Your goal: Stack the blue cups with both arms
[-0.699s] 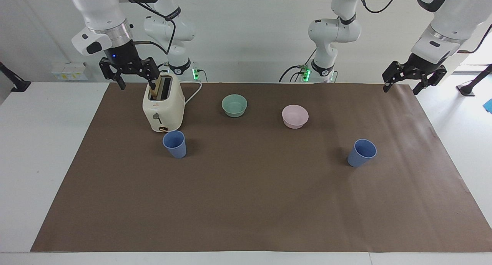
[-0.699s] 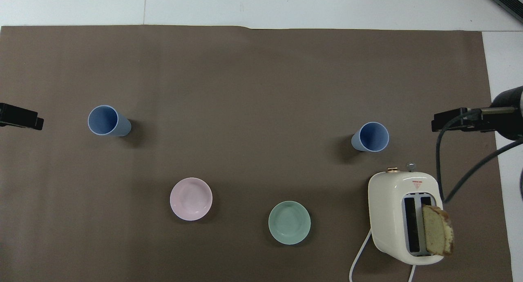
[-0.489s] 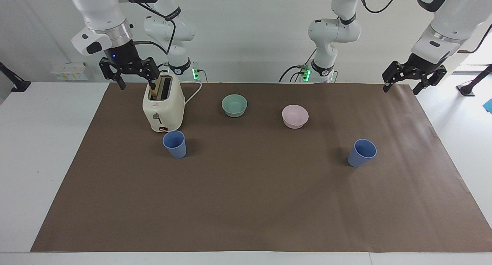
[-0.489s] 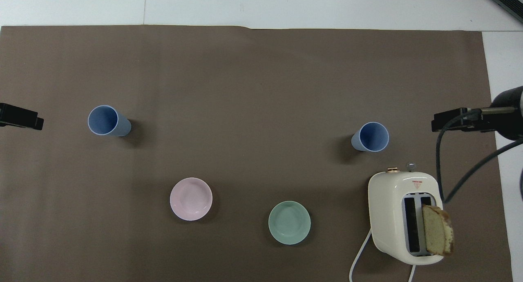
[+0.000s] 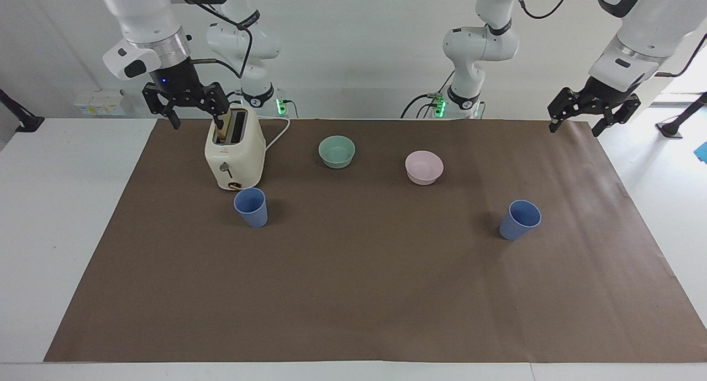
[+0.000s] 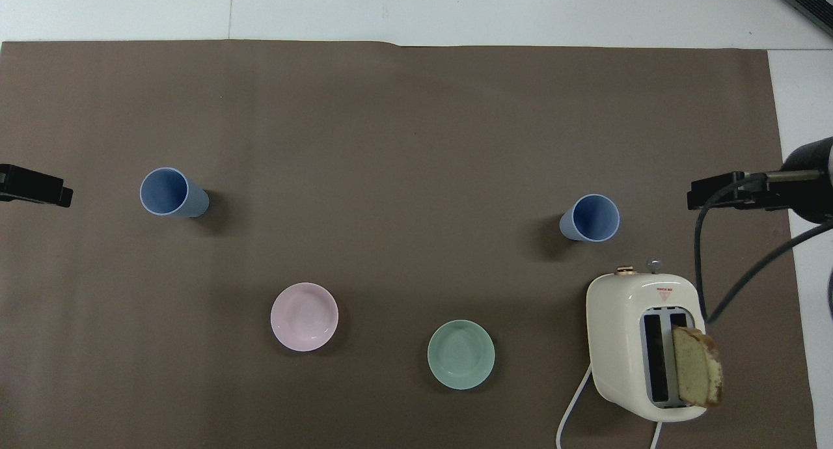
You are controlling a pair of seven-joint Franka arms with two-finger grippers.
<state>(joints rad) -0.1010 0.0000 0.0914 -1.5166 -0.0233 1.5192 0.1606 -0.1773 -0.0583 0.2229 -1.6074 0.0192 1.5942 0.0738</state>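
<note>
1. Right tool (image 5: 191, 113) hangs raised over the mat beside the toaster at the right arm's end of the counter (image 5: 66, 232), fingers spread wide, holding nothing.
2. Left tool (image 5: 577, 120) hangs raised over the brown mat's (image 5: 359, 292) corner at the left arm's end, fingers spread wide, empty. Overhead shows only its black tip (image 6: 36, 186) at the frame edge.
3. Blue cups: both upright, mouths up, matte periwinkle, tapered, no handles, well apart.
4. One blue cup (image 5: 251, 207) stands just beside the toaster, farther from the robots than it.
5. Other blue cup (image 5: 520, 219) stands toward the left arm's end, farther from the robots than the pink bowl (image 5: 424, 167).
6. Green bowl (image 5: 337, 151) sits between toaster and pink bowl.
7. Bread slice (image 6: 696, 366) stands in one toaster slot.
8. Toaster top carries a small red mark (image 6: 664, 293); unreadable.
</note>
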